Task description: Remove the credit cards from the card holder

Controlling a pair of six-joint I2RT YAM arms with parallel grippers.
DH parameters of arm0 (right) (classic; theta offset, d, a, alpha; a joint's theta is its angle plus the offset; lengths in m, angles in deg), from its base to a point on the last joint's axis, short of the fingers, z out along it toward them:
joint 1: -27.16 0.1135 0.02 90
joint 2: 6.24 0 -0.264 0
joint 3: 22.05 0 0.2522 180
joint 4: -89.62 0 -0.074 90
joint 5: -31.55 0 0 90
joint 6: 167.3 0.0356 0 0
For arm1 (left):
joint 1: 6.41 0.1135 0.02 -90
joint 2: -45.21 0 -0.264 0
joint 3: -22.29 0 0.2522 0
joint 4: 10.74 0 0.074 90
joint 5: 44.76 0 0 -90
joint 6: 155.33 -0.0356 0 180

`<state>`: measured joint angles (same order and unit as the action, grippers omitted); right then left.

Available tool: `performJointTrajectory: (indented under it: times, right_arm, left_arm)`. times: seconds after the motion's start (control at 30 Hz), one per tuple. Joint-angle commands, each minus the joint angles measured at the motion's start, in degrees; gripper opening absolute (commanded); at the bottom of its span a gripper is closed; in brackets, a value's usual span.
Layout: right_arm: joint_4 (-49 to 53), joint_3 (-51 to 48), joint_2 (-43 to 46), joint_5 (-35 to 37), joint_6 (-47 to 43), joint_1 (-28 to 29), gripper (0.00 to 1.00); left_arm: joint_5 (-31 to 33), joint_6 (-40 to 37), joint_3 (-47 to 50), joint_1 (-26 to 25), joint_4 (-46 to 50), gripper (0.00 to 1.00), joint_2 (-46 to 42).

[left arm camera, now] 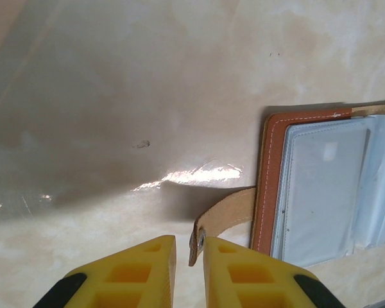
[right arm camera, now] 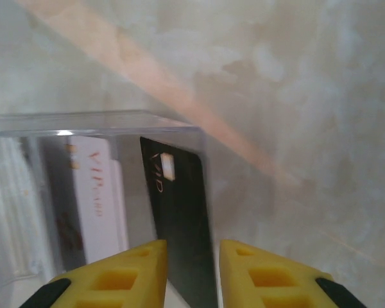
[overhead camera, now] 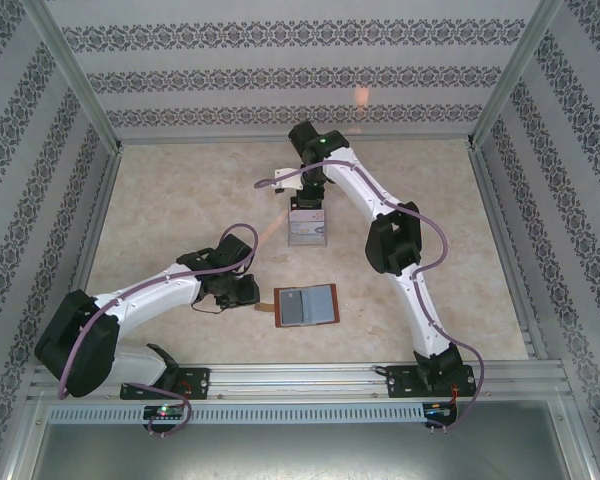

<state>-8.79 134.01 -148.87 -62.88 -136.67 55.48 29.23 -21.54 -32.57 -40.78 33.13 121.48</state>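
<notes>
Surface: a glossy cream table (overhead camera: 180, 210) with a marble pattern and a bright streak of glare beside the card holder.
Room: walls (overhead camera: 280, 75) papered in grey floral bands enclose three sides. A metal rail (overhead camera: 310, 376) runs on the near side of the card holder.
Card holder (overhead camera: 305, 306): lies open and flat, with a reddish-brown rim and its grey-blue pockets facing up.
Left claw (left arm camera: 189, 247): just left of the card holder, narrowly open above the raised end of its closing tab (left arm camera: 224, 215).
Clear box (overhead camera: 308, 228): stands beyond the card holder, well apart from it.
Credit cards: a dark card (right arm camera: 179, 205) and a white card (right arm camera: 96, 192) with red lettering stand in the clear box.
Right claw (right arm camera: 192, 250): over the clear box, fingers slightly apart with the dark card between them. They do not grip it.
Hard to make out: the card holder's pockets are cloudy, so their contents are unclear. In the left wrist view its right half is cut off.
</notes>
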Motion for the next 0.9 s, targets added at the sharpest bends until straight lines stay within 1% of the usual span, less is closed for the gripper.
performJointTrajectory:
  times: [0.0,0.07,0.27,0.43,0.5,0.6,0.77,0.8,0.87]
  right_arm:
    - [-3.64,1.19,1.84,3.01,2.28,-1.31,0.29]
    - [-4.15,0.68,2.67,3.28,2.6,-1.39,0.29]
    - [-6.44,-3.21,6.78,0.75,5.33,-1.6,0.3]
    - [-9.29,-7.53,11.19,-2.01,12.65,-1.84,0.3]
    - [-11.23,-10.64,13.51,-3.17,17.45,-2.01,0.3]
    - [-16.14,-17.05,18.05,-3.87,26.94,-2.21,0.3]
    - [-24.52,-31.31,26.77,-4.45,45.1,-2.12,0.29]
    - [-25.91,-34.03,28.45,-4.73,48.27,-2.03,0.28]
    - [-28.85,-40.33,32.62,-6.71,54.93,-1.99,0.21]
  left_arm:
    - [0.16,-0.56,-1.03,0.7,1.73,0.19,0.5]
    - [-0.08,-0.7,-1.13,0.7,1.55,0.19,0.7]
    - [-0.9,-1.51,-2.39,0.64,1.31,0.19,1.12]
    - [-3.01,-2.04,-3.4,0.71,0.19,0.19,1.84]
    - [-3.95,-2.37,-3.89,0.7,-0.2,0.19,2.3]
    - [-5.41,-2.75,-4.39,0.69,-1.23,0.2,2.83]
    - [-7.36,-4.11,-5.34,0.62,-2.52,0.2,4.43]
    - [-7.61,-4.43,-5.66,0.61,-2.59,0.19,4.82]
    - [-8.32,-4.96,-6.24,0.62,-2.9,0.19,5.57]
